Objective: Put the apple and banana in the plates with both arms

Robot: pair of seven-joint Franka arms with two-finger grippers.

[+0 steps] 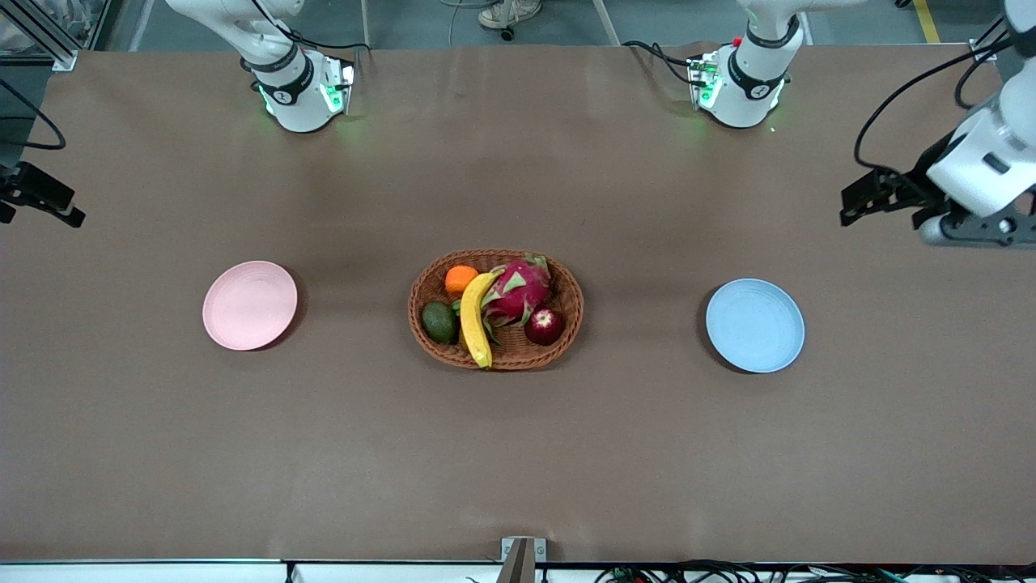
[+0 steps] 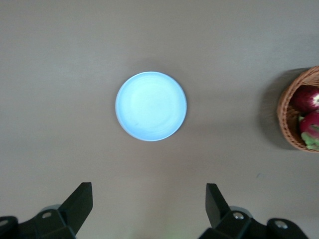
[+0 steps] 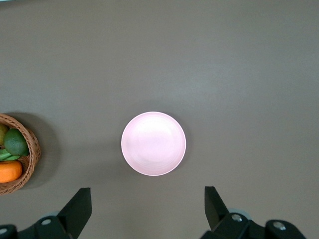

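Observation:
The dark red apple [image 1: 545, 325] and the yellow banana [image 1: 476, 318] lie in the wicker basket [image 1: 495, 360] at the table's middle. The pink plate [image 1: 250, 304] lies bare toward the right arm's end and the blue plate [image 1: 755, 325] lies bare toward the left arm's end. My left gripper [image 1: 859, 202] hangs open and empty high over the table's left-arm end. Its wrist view shows the gripper [image 2: 149, 185], the blue plate [image 2: 151, 106] and the apple [image 2: 305, 98]. My right gripper [image 1: 48, 202] hangs open and empty high over the right-arm end. Its wrist view shows the gripper [image 3: 147, 189] and the pink plate [image 3: 153, 143].
The basket also holds a pink dragon fruit [image 1: 518, 290], an orange fruit [image 1: 460, 278] and a green avocado [image 1: 439, 321]. The brown table [image 1: 518, 453] spreads wide around both plates. The arm bases [image 1: 299, 89] stand along the table's edge farthest from the front camera.

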